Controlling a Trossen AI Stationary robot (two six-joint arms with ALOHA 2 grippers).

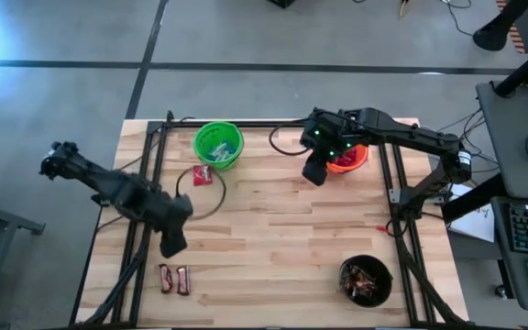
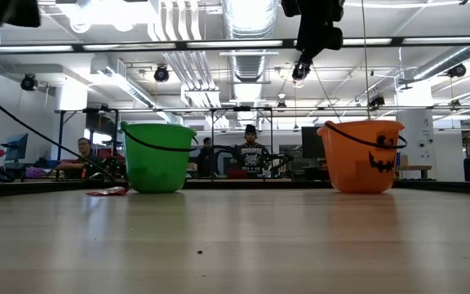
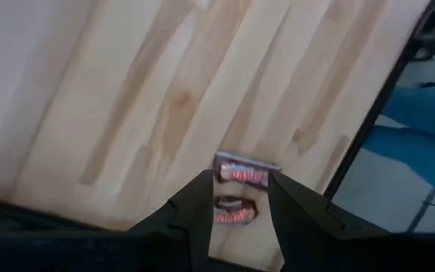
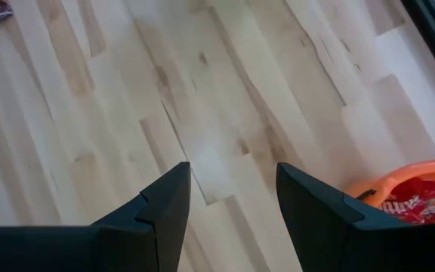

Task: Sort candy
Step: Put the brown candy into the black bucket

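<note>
Two dark brown candy bars (image 1: 174,280) lie side by side flat on the wooden table (image 1: 273,247), near its front left. My left gripper (image 1: 172,243) hangs open above the table just behind them. In the left wrist view both bars (image 3: 240,174) show through the gap between its fingers, well below them. A red candy packet (image 1: 203,175) lies beside the green bucket (image 1: 218,145). My right gripper (image 1: 314,172) is open and empty, high up next to the orange bucket (image 1: 348,160), which holds red packets (image 4: 418,202).
A black bucket (image 1: 366,280) with dark candy stands at the front right. Cables and dark frame rails run along the table's left and right sides. The middle of the table is bare wood. In the low view, people sit behind the green bucket (image 2: 157,157) and orange bucket (image 2: 364,155).
</note>
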